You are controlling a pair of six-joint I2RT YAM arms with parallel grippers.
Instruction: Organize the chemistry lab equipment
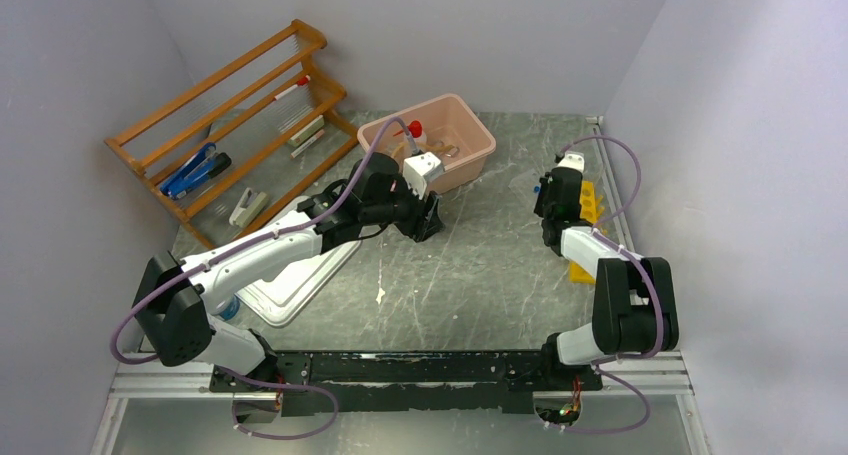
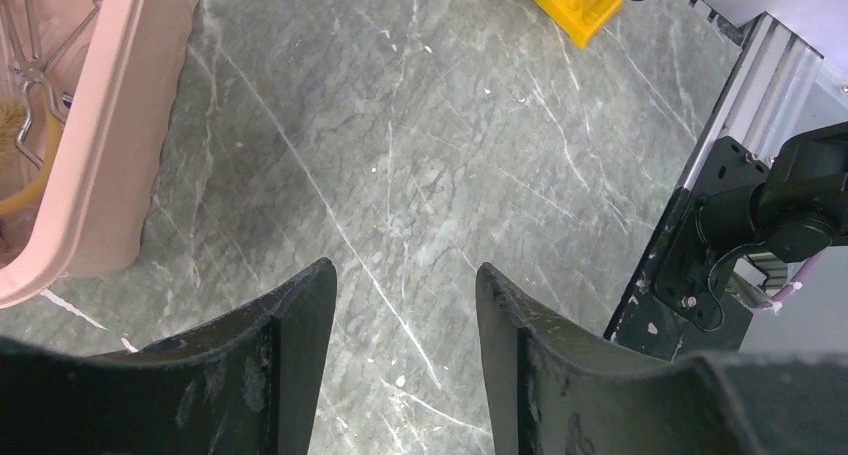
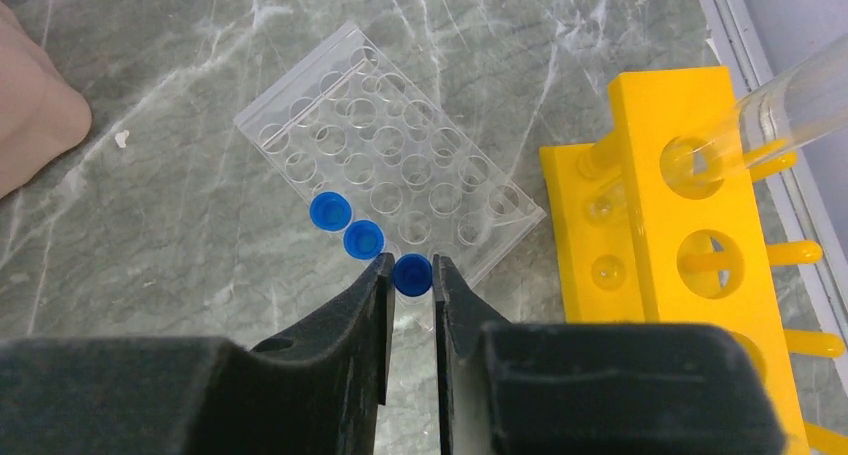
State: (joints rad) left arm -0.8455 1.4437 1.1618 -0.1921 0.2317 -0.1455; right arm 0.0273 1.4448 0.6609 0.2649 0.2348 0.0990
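Note:
My right gripper is shut on the cap of a blue-capped clear tube standing at the near edge of a clear well plate. Two more blue-capped tubes stand beside it on the left. The yellow tube rack is just to the right and holds a clear tube. In the top view the right gripper is next to the rack. My left gripper is open and empty over bare table, in front of the pink tub. The tub holds metal tongs and the red-capped bottle.
The orange wooden shelf rack stands at the back left with a long blue-and-black item on it. A white lid lies under the left arm. The table's metal edge rail runs just right of the yellow rack.

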